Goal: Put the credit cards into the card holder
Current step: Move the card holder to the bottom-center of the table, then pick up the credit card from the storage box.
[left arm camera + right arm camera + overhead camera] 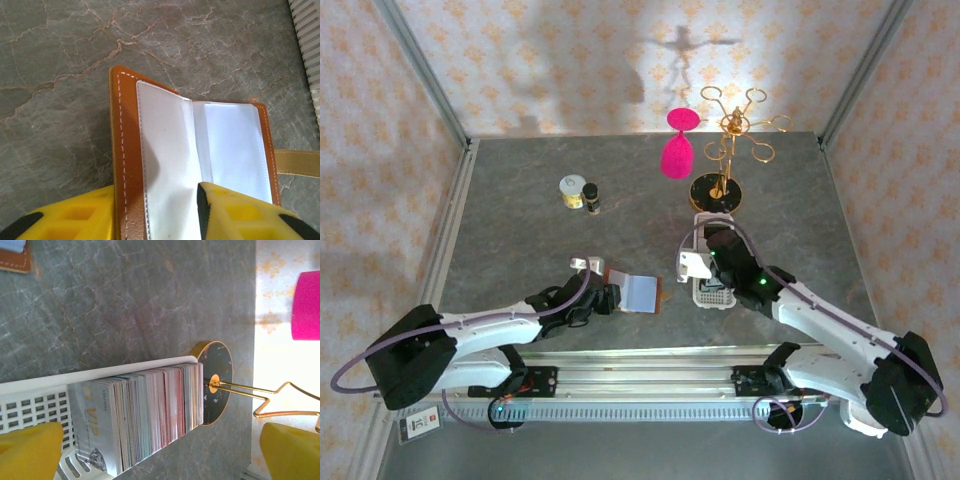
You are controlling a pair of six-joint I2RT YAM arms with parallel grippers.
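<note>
While my left fingers (220, 207) stand open around one leaf of the holder (125, 150), it sits open on the desk (60, 60), brown leather with white stitching, pale plastic pockets showing. My right fingers (30, 450) gape wide above the white tray (35, 402), where the cards (150, 410) stand packed on edge. Just beyond it, a gold rack (215, 385) carries a pink glass (306, 305). Patterned walls surround the grey marbled desk.

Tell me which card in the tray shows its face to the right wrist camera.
The silver card marked VIP, at the front of the white perforated tray; the cards behind it show only their edges.
</note>
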